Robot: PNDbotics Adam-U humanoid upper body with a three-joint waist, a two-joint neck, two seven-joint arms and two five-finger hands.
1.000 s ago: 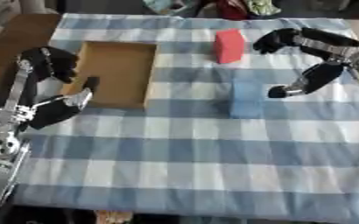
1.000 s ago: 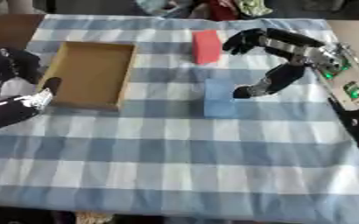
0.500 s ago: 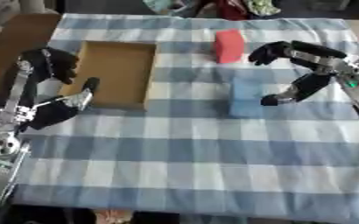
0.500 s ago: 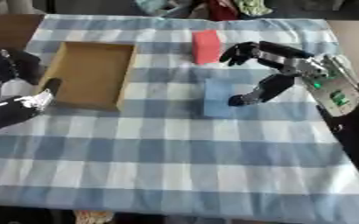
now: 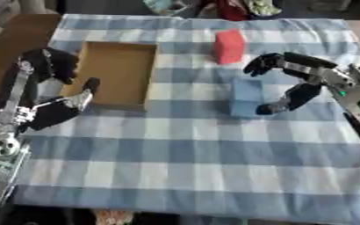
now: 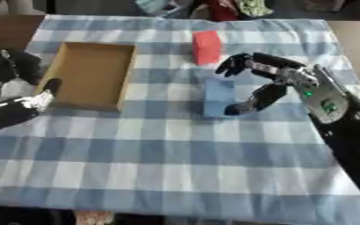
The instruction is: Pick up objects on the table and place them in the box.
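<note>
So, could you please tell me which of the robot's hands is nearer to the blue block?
The right hand: it arches open beside the blue block, on its right. The left hand is far off, beside the cardboard box.

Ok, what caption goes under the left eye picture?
Right hand open around a blue block, red block behind, cardboard box waiting.

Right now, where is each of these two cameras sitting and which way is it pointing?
Left eye view: in the robot's head, looking down at the checked table; the left robot hand shows beside the box, the right robot hand by the blue block.
Right eye view: same head, set slightly to the right, same downward look; both arms show.
Shared: box, blue block, red block, both hands.
</note>
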